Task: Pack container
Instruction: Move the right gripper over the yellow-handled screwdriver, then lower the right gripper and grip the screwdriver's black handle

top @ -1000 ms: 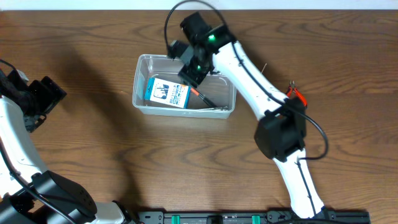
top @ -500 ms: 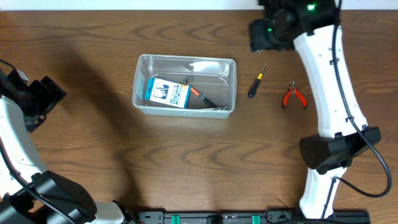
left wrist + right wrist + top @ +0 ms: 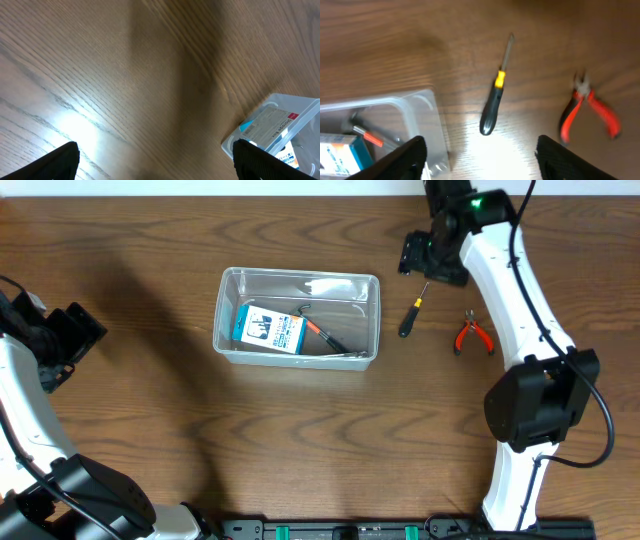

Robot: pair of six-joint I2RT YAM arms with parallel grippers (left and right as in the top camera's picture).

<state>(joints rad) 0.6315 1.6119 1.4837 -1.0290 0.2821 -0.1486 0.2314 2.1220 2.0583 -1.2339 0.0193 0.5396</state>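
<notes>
With our right gripper spread open and empty over the screwdriver just right of the container, we risk closing off-centre on its slim round handle and rolling it toward the pliers.

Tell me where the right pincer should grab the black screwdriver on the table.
Grip the screwdriver by its thick black handle, coming straight down with the right pincer closing across the handle's width. It lies flat on the table, clear of the container and pliers; the thin shaft offers little to hold.
</notes>
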